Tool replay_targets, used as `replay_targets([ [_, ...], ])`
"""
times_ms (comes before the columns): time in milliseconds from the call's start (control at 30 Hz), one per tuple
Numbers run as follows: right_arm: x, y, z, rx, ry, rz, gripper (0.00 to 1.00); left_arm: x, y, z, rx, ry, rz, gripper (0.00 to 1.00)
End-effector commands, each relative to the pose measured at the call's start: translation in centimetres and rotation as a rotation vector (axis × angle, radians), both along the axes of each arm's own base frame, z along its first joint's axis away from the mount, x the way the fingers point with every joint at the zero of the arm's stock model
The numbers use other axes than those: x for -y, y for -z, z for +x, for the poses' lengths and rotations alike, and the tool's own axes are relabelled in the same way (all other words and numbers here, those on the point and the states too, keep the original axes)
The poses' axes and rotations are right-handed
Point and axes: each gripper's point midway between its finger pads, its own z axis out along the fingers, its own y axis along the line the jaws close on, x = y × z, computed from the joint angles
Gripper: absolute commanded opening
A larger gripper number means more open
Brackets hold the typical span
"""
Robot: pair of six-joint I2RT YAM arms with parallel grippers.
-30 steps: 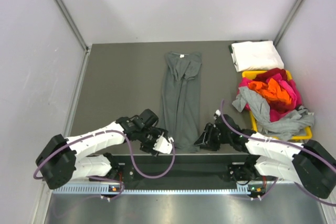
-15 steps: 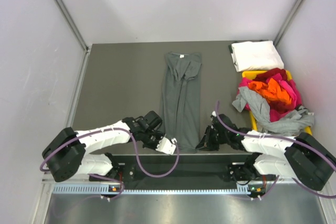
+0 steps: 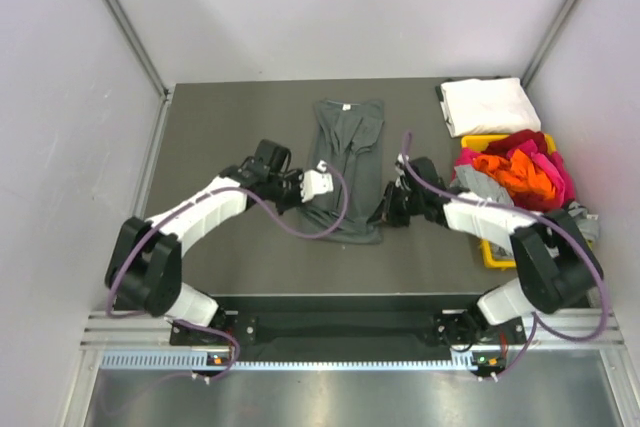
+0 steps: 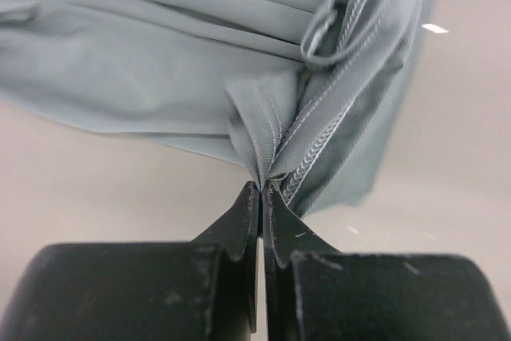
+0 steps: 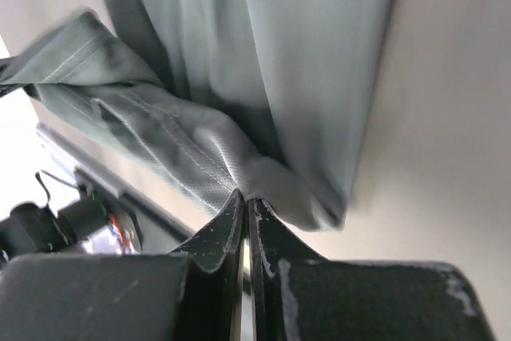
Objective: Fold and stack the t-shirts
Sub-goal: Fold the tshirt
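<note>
A dark grey t-shirt [image 3: 346,142] lies lengthwise in the middle of the table, collar at the far end. Its near end is lifted and doubled back over itself. My left gripper [image 3: 303,197] is shut on the shirt's stitched hem [image 4: 319,145] at the left corner, with the jaws pressed together on the cloth [image 4: 261,189]. On the right corner, my right gripper [image 3: 385,212] is shut on a bunched fold [image 5: 245,197] of the same t-shirt [image 5: 263,45]. A folded white t-shirt [image 3: 488,105] rests at the far right. Orange [image 3: 515,172], pink [image 3: 557,179], red [image 3: 517,141] and light grey [image 3: 478,190] t-shirts are heaped together.
The heap sits in a yellow plastic bin [image 3: 494,258] at the right edge, just beyond my right arm. Grey walls close the table on the left, right and far sides. Bare dark tabletop [image 3: 220,127] shows left of the grey shirt.
Both grippers closed on the grey shirt's near hem corners, then carried them away from the near edge toward the collar. The shirt's lower part now lies doubled back.
</note>
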Motion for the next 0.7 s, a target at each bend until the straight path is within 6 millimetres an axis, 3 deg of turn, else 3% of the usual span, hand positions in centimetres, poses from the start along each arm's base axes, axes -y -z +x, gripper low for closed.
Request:
replay_targets([
  [0,-0.1,-1.1,4.0,0.086,-0.053,-0.013,0.0,1.3,-0.6,3.5,-0.052,-0.085,-0.074,0.0],
  [167,0.6,-2.6,10.3,0.159,0.001,-0.017,0.0,1.9,-0.6,10.0,-0.046,-0.222,-0.09,0.0],
  [300,1.0,-2.3,13.4,0.168,0.029,-0.002,0.0,1.8,-1.1,14.5,-0.001,-0.319,-0.118,0.0],
  [433,2.1,-1.9,15.7,0.174,0.071,0.013,0.0,2.4,-1.6,16.8,0.031,-0.329,-0.125,0.0],
  [667,3.1,-1.7,18.9,0.187,0.105,0.035,0.0,2.4,0.5,19.4,0.044,-0.374,-0.097,0.0],
])
